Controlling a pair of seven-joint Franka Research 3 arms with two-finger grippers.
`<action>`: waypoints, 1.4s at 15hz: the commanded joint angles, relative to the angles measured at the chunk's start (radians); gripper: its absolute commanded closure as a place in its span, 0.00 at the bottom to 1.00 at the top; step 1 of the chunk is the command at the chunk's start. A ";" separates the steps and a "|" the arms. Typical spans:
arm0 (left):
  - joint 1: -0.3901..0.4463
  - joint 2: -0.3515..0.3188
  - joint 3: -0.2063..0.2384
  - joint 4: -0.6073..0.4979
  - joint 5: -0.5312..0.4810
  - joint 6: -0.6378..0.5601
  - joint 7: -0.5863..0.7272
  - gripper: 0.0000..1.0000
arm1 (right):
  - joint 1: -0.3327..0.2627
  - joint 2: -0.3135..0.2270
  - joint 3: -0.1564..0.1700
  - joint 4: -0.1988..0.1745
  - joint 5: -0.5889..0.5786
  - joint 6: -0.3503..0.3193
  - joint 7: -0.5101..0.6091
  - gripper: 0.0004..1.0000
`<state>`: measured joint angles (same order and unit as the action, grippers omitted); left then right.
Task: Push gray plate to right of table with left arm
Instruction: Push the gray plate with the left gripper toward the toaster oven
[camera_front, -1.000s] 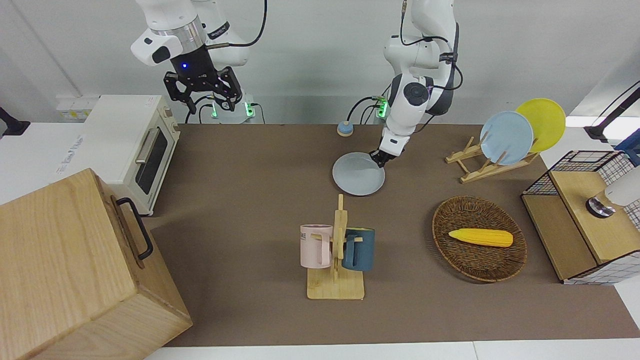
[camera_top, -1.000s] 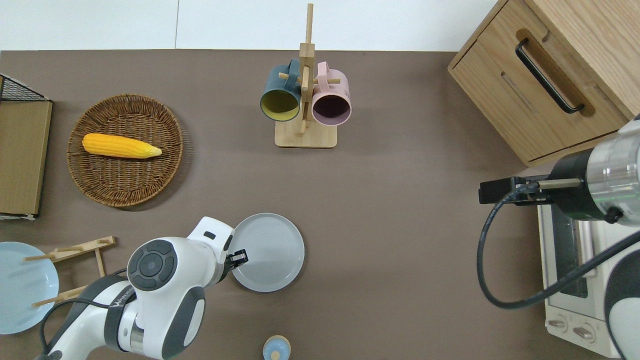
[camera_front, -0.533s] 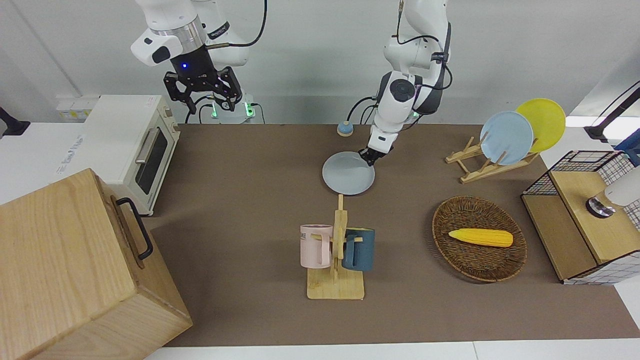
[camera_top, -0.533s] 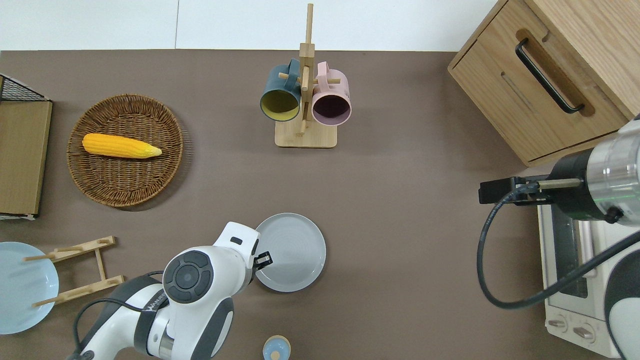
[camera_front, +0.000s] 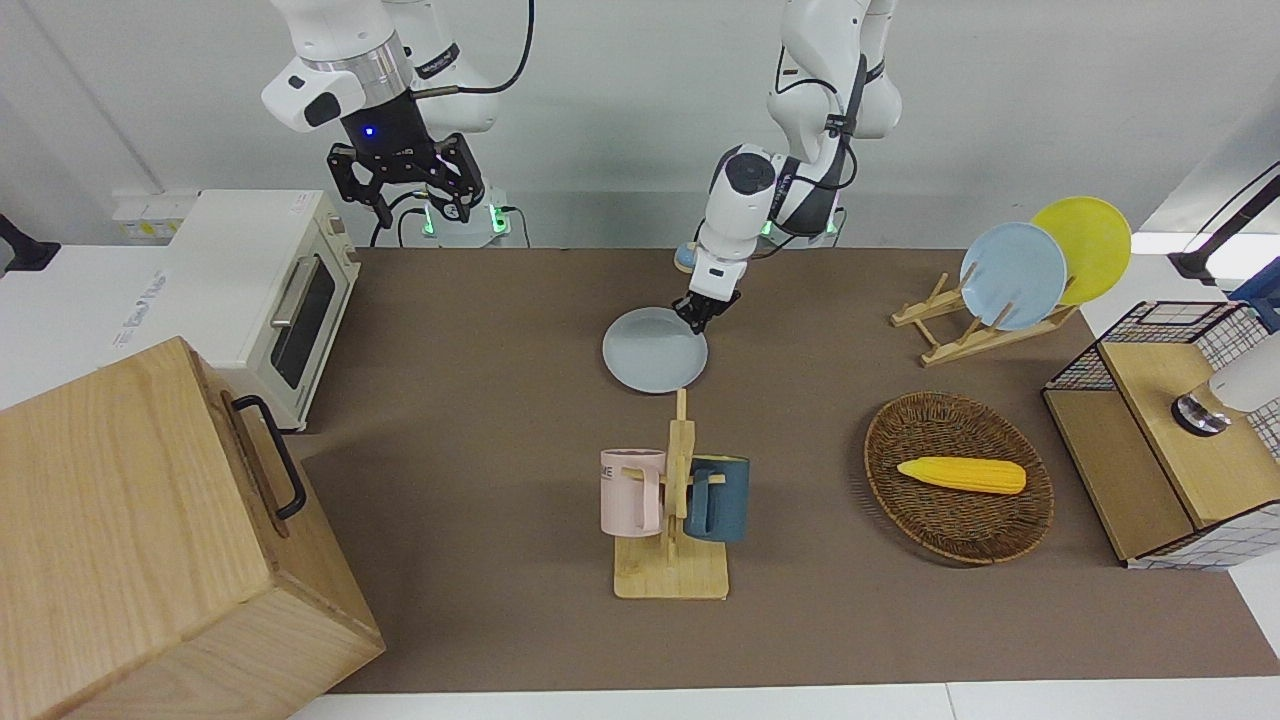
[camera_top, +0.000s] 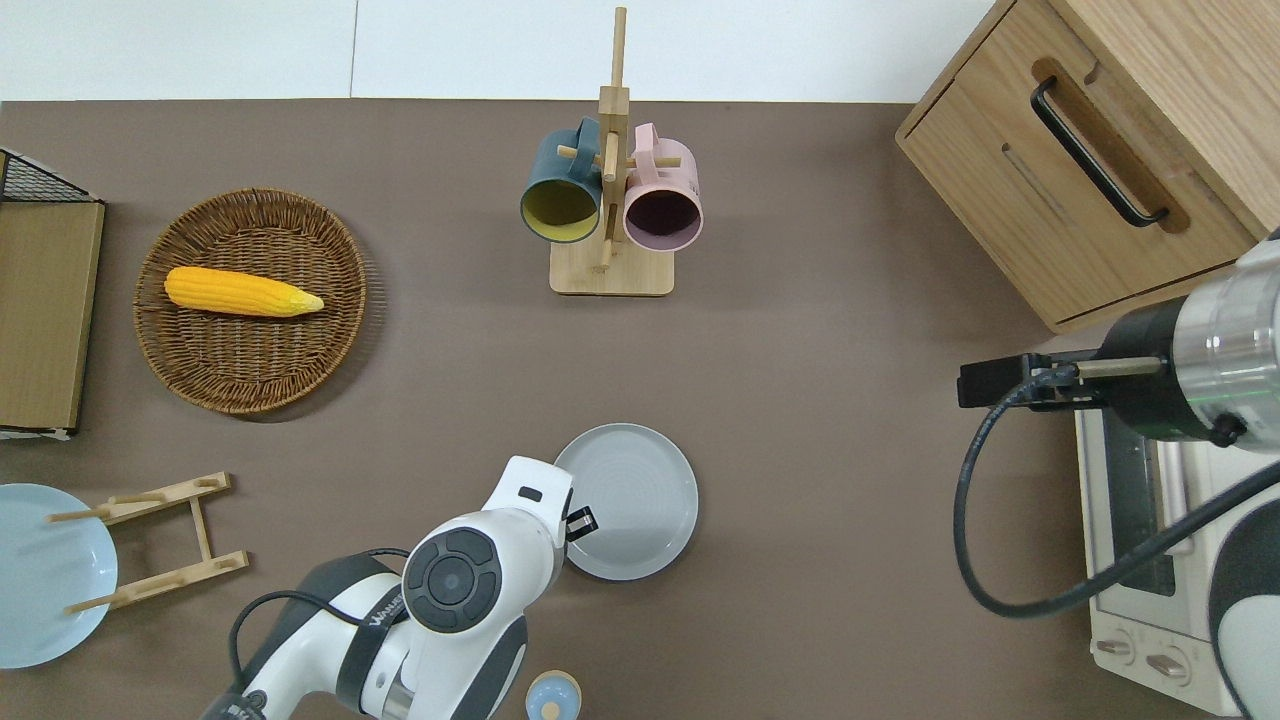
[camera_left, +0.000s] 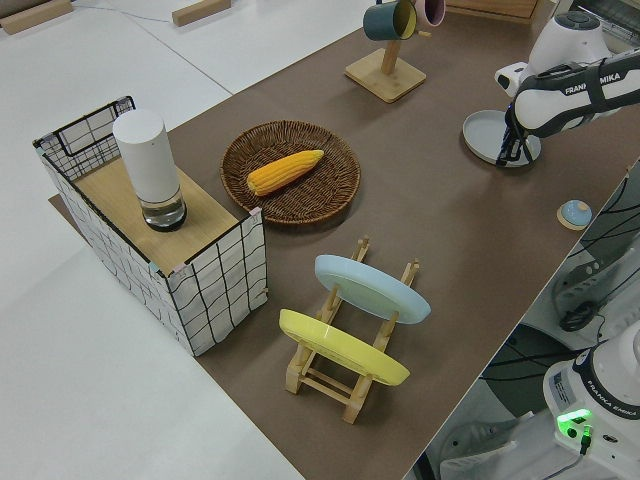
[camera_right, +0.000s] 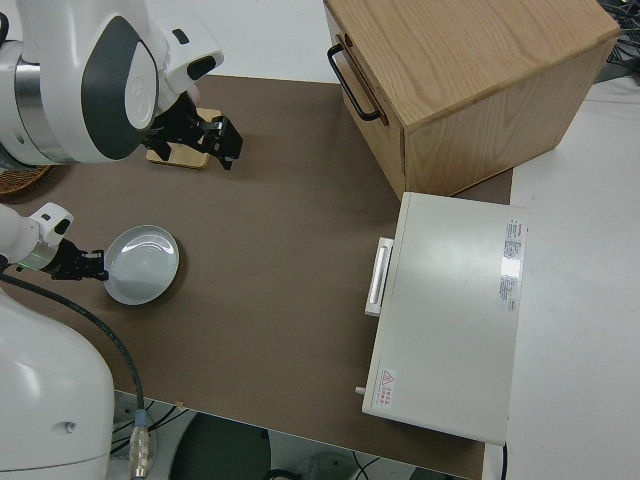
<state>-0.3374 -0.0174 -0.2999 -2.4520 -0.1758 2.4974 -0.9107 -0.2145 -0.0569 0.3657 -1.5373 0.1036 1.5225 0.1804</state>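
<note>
Left hand (camera_front: 703, 312) low at the rim of the gray plate (camera_front: 652, 350), touching it; its fingers are clenched. Plate flat on the counter (camera_front: 480, 330), center of front view, above the mug rack (camera_front: 672, 500). Right arm parked.

The left gripper (camera_right: 88, 264) is seen low at the table (camera_right: 290, 230), pressed against the rim of the gray plate (camera_right: 142, 264) on the side toward the left arm's end. The plate lies flat. Well apart from the gripper, a white toaster oven (camera_right: 450, 310) and a wooden cabinet (camera_right: 460, 80) are seen.
</note>
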 joint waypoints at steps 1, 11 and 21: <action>-0.014 0.048 -0.030 0.042 -0.002 0.024 -0.072 1.00 | -0.006 0.006 0.004 0.014 0.016 -0.007 0.002 0.00; -0.074 0.123 -0.057 0.139 0.010 0.041 -0.200 1.00 | -0.006 0.006 0.004 0.014 0.016 -0.005 0.002 0.00; -0.118 0.188 -0.056 0.197 0.012 0.080 -0.260 1.00 | -0.006 0.006 0.004 0.014 0.016 -0.007 0.002 0.00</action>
<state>-0.4286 0.1347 -0.3651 -2.2885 -0.1757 2.5601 -1.1269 -0.2145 -0.0569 0.3657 -1.5372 0.1036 1.5225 0.1804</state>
